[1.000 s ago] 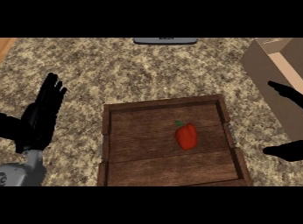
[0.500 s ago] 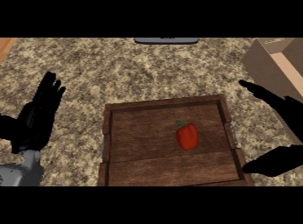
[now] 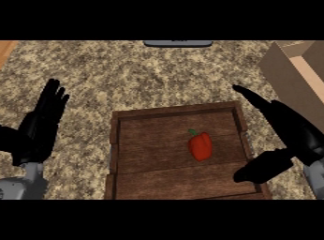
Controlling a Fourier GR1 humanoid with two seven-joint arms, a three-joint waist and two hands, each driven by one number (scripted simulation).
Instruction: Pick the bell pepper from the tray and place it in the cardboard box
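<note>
Right hand [image 3: 298,136] was spread over the right rim of the wooden tray [image 3: 127,140], fingers straight and pointing up-left, thumb extended down-left over the tray's lower right corner. Released; nothing in its grasp.

Red bell pepper [image 3: 201,146], green stem on top, lay on the tray floor just left of the right hand, between the finger line and the thumb, apart from both. It sat right of the tray's middle, stem end pointing away from the robot.

Cardboard box [image 3: 310,70], top open, stood on the tabletop [image 3: 123,75] beyond the right hand and slightly to its right, near the fingertips but apart from them.

Left hand [image 3: 39,129] was resting open to the left of the tray, fingers straight and upward, holding nothing, well apart from the pepper.

A grey object [image 3: 178,43] lay at the tabletop's far edge, well ahead of both hands; partly cut off, identity not clear.
</note>
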